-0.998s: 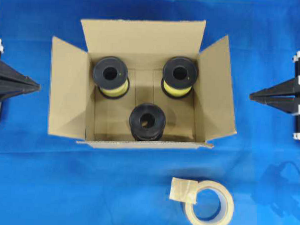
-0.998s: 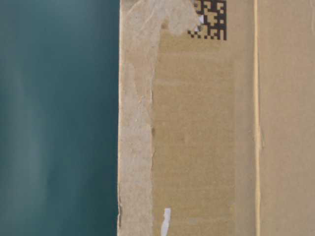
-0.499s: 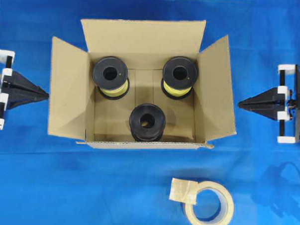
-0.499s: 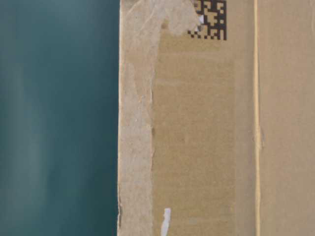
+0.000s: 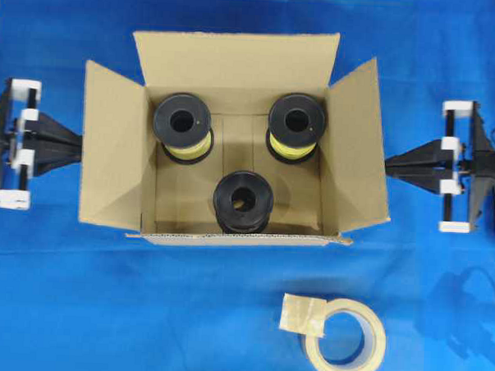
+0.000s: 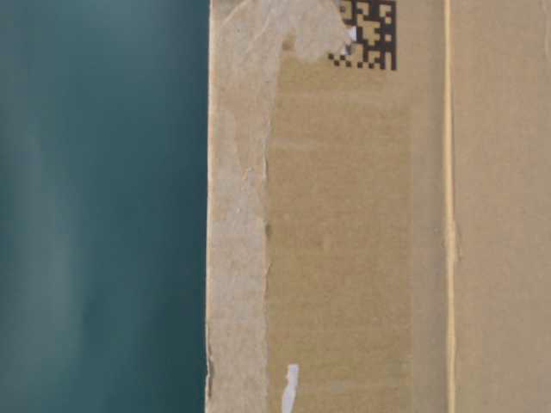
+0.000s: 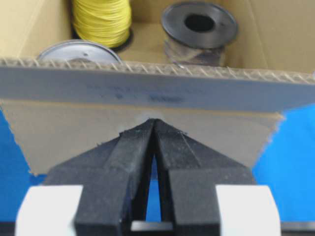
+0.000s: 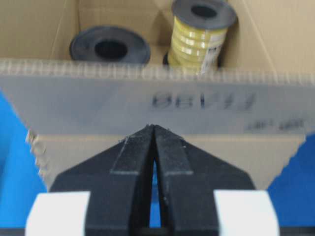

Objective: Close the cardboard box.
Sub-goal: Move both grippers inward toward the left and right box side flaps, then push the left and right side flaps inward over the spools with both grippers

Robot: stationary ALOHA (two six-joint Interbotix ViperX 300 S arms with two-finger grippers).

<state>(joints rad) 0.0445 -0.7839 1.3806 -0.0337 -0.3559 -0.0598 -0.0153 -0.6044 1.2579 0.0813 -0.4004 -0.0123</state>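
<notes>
The large brown cardboard box [image 5: 233, 136] stands open in the middle of the blue desk [image 5: 102, 311], its side flaps spread outward. The left claw [image 5: 78, 142] and right claw [image 5: 388, 164], both pinched closed, have moved inward to those flaps, probably to push them shut.

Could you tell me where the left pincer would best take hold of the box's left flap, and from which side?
Probably the free outer edge of the splayed left flap of the large brown cardboard box, from the left, outside. That thin edge faces the shut left pincer, which must open first.
</notes>
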